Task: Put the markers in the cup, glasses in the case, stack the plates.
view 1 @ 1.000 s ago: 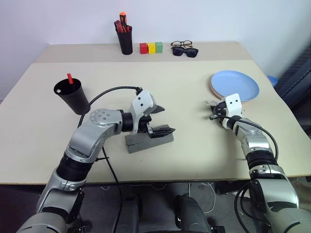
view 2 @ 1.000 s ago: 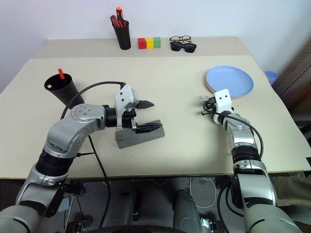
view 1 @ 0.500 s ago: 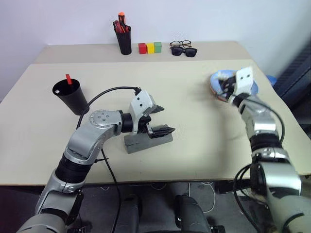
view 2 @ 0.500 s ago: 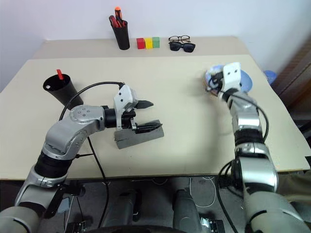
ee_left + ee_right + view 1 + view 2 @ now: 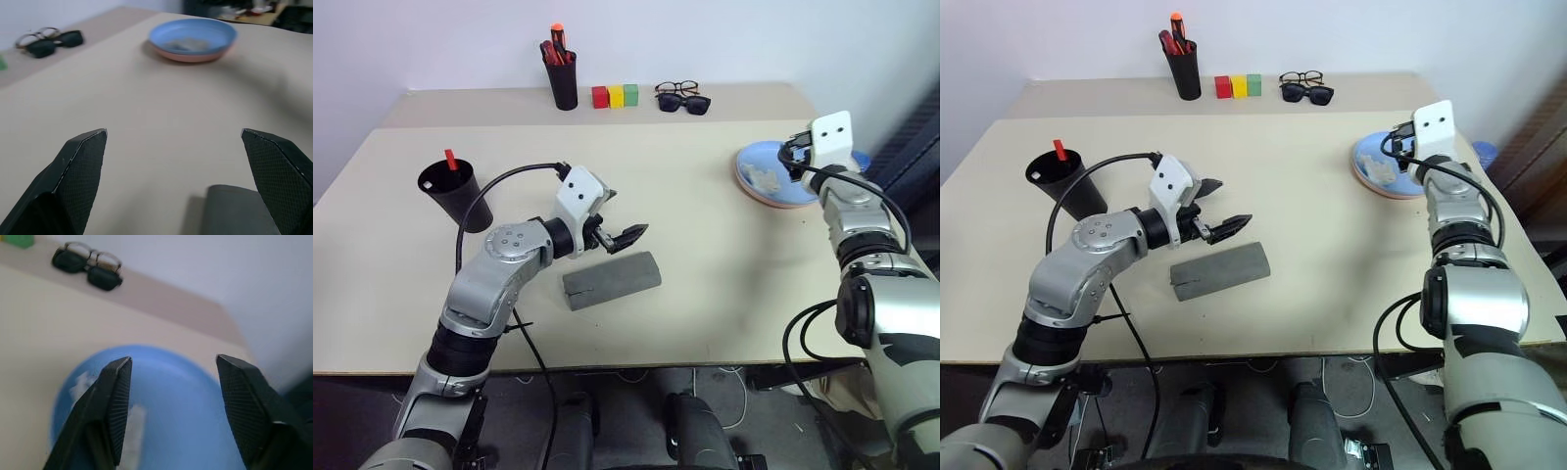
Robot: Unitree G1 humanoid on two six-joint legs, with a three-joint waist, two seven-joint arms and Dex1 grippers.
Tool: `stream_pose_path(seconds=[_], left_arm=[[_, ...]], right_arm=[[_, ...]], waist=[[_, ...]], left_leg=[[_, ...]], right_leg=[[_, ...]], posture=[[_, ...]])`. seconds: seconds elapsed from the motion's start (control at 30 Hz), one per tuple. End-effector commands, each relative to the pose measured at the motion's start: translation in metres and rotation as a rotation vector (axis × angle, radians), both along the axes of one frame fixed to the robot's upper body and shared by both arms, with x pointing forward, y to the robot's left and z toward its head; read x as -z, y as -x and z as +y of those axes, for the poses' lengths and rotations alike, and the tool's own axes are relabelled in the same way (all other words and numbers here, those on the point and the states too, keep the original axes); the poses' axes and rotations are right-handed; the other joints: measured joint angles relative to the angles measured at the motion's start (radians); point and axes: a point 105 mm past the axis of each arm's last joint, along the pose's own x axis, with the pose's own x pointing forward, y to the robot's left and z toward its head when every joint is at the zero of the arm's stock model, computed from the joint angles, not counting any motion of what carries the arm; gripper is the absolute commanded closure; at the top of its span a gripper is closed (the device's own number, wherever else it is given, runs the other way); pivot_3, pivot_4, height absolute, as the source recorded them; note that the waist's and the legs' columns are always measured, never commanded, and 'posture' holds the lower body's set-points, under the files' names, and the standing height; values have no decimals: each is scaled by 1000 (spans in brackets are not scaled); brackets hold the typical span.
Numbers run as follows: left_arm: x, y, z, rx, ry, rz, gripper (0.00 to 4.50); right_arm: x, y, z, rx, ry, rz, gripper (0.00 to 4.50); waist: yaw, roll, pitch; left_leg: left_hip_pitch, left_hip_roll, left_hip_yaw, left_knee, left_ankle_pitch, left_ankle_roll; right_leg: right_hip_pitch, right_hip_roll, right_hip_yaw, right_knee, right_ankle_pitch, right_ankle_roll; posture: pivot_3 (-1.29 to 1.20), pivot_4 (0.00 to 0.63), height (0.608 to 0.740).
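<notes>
Plates [image 5: 781,174] lie stacked, blue over pink, well right of the closed case [image 5: 612,280]; something pale, perhaps crumpled, sits on top. Right gripper [image 5: 171,401] hovers above, jaws parted and empty; lift straight clear. Left gripper [image 5: 178,166] gapes empty just above the case.

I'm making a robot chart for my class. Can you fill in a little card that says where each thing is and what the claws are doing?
cup: black cup, at the table's left, with a red marker sticking out
case: grey case, shut, flat on the table in the middle
plates: blue plate stacked on pink plate, at the right
something whitish and crumpled: lying on the blue plate
left claw: open, empty, just above the case
right claw: open, empty, over the blue plate
back of table: pen holder, three coloured blocks, two pairs of glasses
</notes>
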Motion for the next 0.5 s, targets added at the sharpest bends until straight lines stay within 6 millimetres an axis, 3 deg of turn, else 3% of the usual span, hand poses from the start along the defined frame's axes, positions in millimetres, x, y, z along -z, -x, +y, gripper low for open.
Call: stream_pose_path(seconds=[0.03, 0.17, 0.27, 0.4, 0.5], left_arm=[[-2, 3, 2, -18, -7, -66, 0], [7, 2, 13, -62, 20, -87, 0], [14, 2, 26, -102, 54, -93, 0], [11, 6, 46, -204, 113, -255, 0], [28, 15, 57, -204, 106, -224, 0]], right_arm=[[-17, 8, 4, -129, 2, -82, 1618], [4, 30, 18, -322, -24, -58, 1618], [23, 67, 29, -423, -31, -22, 1618], [40, 115, 37, -455, -78, 16, 1618], [55, 144, 36, -466, -105, 83, 1618]], waist=[[1, 0, 0], [8, 0, 0], [16, 0, 0], [12, 1, 0], [8, 1, -1]], left_leg=[[0, 0, 0, 0, 0, 0], [1, 0, 0, 0, 0, 0], [3, 0, -1, 0, -1, 1], [4, 0, 0, 1, -1, 1], [7, 0, 1, 1, -1, 0]], right_leg=[[0, 0, 0, 0, 0, 0], [2, 0, 0, 0, 1, 2], [5, 0, -1, -2, 0, 3], [5, -1, -1, -1, -2, 0], [7, -1, 0, -1, -2, -1]], posture=[[0, 150, 740], [0, 150, 740], [0, 150, 740], [0, 150, 740], [0, 150, 740]])
